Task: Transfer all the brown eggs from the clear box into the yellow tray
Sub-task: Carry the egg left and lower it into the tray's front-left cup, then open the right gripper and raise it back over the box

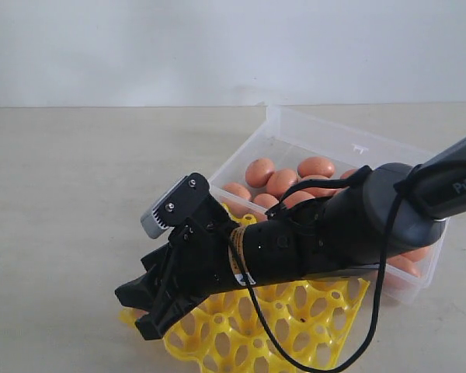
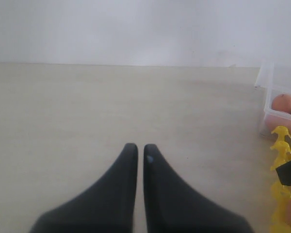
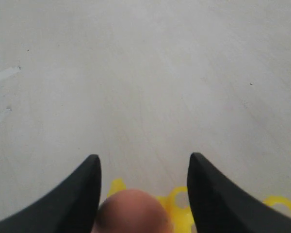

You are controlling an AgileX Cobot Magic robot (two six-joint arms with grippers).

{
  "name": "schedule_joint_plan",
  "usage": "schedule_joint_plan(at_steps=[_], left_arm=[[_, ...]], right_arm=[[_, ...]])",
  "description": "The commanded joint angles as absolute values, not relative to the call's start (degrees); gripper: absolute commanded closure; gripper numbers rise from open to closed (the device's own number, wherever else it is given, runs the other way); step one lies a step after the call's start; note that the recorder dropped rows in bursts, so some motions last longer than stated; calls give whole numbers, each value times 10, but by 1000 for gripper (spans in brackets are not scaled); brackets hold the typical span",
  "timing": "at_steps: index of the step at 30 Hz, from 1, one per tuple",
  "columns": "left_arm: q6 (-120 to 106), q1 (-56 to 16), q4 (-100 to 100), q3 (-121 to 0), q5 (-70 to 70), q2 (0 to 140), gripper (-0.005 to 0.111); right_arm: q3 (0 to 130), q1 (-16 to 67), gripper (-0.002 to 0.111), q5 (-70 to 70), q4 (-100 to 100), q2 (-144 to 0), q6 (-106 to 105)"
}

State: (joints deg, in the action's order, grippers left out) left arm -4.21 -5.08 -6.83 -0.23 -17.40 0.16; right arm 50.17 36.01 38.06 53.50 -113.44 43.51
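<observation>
The left fingers point(image 2: 121, 189) are pressed together with only a thin slit between them and nothing in it. They hang over bare desk point(image 2: 87, 107). Off to one side of them, well apart, the left wrist view catches a corner of the clear box point(image 2: 267, 94) with a brown egg behind its wall and a strip of the yellow tray point(image 2: 281, 145).

The right fingers point(image 1: 167, 284) reach across the middle from the right and sit over the near-left corner of the yellow tray point(image 1: 311, 311). They stand apart. One brown egg point(image 3: 131, 211) lies between them in the right wrist view, close against one finger, with a clear gap to the other, so it looks released and not clamped. Yellow cup rims point(image 3: 177, 204) show just beside this egg, under the fingers. Beyond the fingertips there is only pale desk.

Behind the right arm, away from its fingers, is the clear box point(image 1: 349, 144). The other brown eggs point(image 1: 282, 182) lie clustered inside it, partly hidden by the arm.
</observation>
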Motion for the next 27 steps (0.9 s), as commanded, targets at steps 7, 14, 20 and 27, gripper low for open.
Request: schedule_joint_plan(at_steps=[7, 14, 20, 27], left_arm=[[-45, -54, -67, 0, -163, 0, 102], [-45, -54, -67, 0, -163, 0, 102], [-45, -54, -67, 0, -163, 0, 102], [-45, -54, -67, 0, -163, 0, 102]], right_arm=[[504, 361, 60, 382, 535, -1132, 433], [504, 360, 60, 386, 510, -1125, 433], [504, 359, 60, 360, 508, -1059, 421], [504, 359, 60, 113, 508, -918, 300]])
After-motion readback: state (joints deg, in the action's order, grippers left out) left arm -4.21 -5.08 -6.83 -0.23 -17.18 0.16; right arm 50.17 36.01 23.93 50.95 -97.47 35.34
